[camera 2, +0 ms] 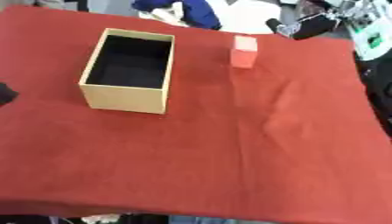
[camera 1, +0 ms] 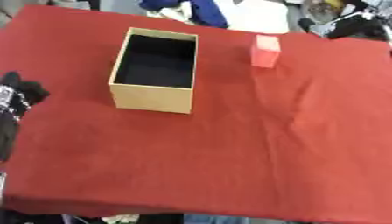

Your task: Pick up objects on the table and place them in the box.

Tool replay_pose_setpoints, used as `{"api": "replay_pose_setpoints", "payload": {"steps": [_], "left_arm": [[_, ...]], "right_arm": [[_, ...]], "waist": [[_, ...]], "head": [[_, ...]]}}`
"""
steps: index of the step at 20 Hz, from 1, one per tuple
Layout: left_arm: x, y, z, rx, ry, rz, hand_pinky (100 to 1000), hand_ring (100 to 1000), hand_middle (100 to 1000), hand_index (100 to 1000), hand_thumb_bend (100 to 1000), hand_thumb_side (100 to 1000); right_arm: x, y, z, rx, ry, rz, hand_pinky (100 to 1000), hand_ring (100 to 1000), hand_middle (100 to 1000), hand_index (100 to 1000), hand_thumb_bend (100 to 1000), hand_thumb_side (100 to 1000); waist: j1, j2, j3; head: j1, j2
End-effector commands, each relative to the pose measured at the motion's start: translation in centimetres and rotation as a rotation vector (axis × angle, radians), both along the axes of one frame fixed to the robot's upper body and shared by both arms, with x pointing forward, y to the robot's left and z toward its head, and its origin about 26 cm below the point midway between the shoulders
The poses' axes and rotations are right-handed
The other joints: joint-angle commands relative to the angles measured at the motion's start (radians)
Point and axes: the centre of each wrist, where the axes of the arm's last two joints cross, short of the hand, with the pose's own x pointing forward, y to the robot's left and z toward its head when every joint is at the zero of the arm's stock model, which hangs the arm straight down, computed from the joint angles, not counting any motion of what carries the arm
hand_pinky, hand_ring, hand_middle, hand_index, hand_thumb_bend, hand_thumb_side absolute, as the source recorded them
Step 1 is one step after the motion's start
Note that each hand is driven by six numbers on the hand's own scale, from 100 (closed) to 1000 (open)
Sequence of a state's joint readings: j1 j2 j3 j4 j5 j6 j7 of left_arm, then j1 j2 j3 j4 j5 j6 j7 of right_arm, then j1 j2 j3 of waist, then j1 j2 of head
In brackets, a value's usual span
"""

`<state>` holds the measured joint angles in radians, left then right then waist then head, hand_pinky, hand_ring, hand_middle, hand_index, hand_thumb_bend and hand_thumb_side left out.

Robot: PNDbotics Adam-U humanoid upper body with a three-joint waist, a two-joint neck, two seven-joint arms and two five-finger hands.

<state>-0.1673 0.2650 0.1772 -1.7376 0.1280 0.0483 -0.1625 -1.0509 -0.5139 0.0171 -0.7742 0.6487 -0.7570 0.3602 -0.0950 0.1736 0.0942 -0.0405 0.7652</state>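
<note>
An open tan cardboard box (camera 1: 154,97) with a dark inside stands on the red tablecloth (camera 1: 229,144), left of centre toward the back. To its right, apart from it, a small red-pink block (camera 1: 265,51) stands upright. My left hand (camera 1: 20,92) shows at the left edge, black, level with the box's front wall and well clear of it; its fingers are blurred. The right hand shows at the top right of the right eye view.
Blue and white cloth (camera 1: 201,9) and dark clutter (camera 1: 356,24) lie beyond the table's far edge. The cloth's front edge (camera 1: 191,209) runs along the bottom of the view. Wide red cloth stretches in front of the box and block.
</note>
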Motion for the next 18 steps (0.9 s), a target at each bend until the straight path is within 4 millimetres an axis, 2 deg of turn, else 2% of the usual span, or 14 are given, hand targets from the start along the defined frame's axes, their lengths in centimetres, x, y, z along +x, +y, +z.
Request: {"api": "replay_pose_setpoints", "payload": {"steps": [1, 5, 14, 16, 18], "left_arm": [[0.3, 0.1, 1.4, 0.028, -0.039, -0.021, 855, 712, 571, 642, 264, 767], [0.4, -0.1, 1.7, 0.026, -0.047, -0.032, 855, 713, 571, 642, 265, 767], [0.7, -0.5, 2.0, 0.024, -0.057, -0.048, 855, 713, 571, 642, 266, 766], [0.7, -0.6, 2.1, 0.024, -0.060, -0.052, 855, 714, 571, 642, 265, 767], [0.7, -0.6, 2.1, 0.024, -0.064, -0.054, 855, 714, 571, 642, 266, 767]], "right_arm": [[0.3, -0.9, 0.5, 0.010, -0.018, -0.052, 862, 960, 878, 908, 152, 416], [0.5, -1.8, -0.8, 0.058, 0.014, -0.124, 867, 968, 872, 910, 106, 415], [0.8, -2.9, -3.3, 0.161, 0.039, -0.262, 873, 978, 864, 914, 100, 407], [0.7, -3.2, -3.8, 0.170, 0.040, -0.283, 877, 982, 868, 927, 100, 456], [0.6, -3.6, -4.1, 0.163, 0.041, -0.303, 885, 992, 887, 948, 205, 488]], "waist": [[0.004, -0.010, 0.010], [0.000, -0.005, 0.038], [-0.001, 0.006, 0.073], [-0.002, 0.010, 0.082], [-0.002, 0.014, 0.091]], "head": [[-0.023, 0.005], [-0.056, 0.005], [-0.109, -0.002], [-0.115, -0.005], [-0.123, -0.009]]}}
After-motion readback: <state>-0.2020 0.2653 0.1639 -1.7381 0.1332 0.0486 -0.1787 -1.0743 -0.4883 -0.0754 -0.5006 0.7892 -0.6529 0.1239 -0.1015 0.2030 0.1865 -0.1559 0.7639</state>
